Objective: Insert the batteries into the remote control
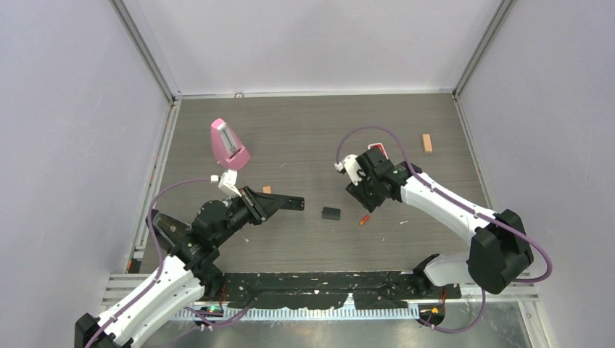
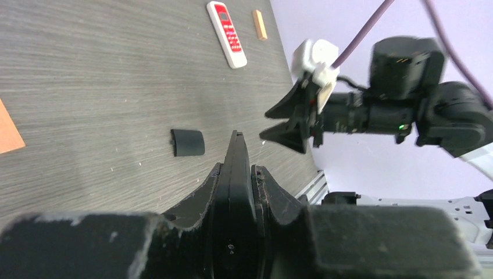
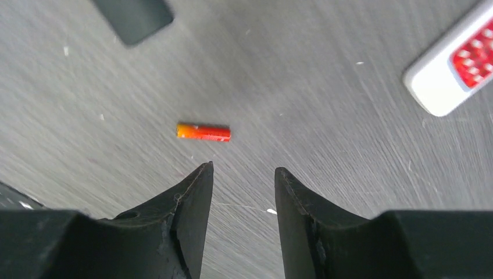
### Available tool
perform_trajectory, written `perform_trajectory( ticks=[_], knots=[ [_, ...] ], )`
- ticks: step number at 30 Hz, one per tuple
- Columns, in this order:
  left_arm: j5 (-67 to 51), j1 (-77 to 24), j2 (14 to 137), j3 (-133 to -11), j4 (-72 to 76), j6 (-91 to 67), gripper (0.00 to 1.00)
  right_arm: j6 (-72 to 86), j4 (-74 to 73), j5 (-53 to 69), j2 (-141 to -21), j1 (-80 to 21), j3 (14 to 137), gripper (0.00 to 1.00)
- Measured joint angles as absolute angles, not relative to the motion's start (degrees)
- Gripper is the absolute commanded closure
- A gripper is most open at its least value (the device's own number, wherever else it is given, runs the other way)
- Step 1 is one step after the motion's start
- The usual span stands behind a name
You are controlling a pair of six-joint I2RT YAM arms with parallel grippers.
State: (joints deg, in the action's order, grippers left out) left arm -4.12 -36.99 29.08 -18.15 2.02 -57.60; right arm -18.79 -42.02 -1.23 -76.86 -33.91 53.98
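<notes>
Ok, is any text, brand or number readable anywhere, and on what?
None can be read.
White remote with red keypad: key markings too small to read.
Orange-red cylindrical battery: no print can be made out.
Pink wedge-shaped object: nothing legible.
Thin black slab in the left gripper: edge-on, nothing shows.

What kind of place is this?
Probably a robot lab test cell: plain lilac walls on metal frame posts enclose a grey wood-grain tabletop, with white robot arms bolted along its near edge.
</notes>
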Motion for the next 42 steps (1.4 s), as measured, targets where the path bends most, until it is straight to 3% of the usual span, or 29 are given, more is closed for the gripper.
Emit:
perform_trajectory(
  ticks=[8, 21, 26, 30, 42],
  knots=[
    [-2.52, -36.03, 26.68, -19.77, -0.03, -56.69, 1.00, -35.90, -42.39, 4.54, -77.03, -34.41, 47.62, 0.53],
    [-2.42, -35.31, 26.61, -19.81, -1.19, -56.80, 1.00, -45.58, -28.95, 1.48, -79.09, -39.27, 39.62, 0.59],
    [-2.48, -35.11, 26.63, -19.81, -1.19, -56.84, 1.00, -46.76, -26.33, 0.95, -80.58, -39.27, 39.94, 0.82],
    [-2.55, -35.05, 26.59, -19.81, -1.19, -56.99, 1.00, -47.48, -26.44, 0.97, -83.09, -39.27, 42.04, 0.93],
    [-3.86, -34.63, 26.65, -19.81, -2.52, -57.01, 1.00, -45.23, -31.73, 3.79, -86.26, -39.27, 46.98, 0.95]
  ],
)
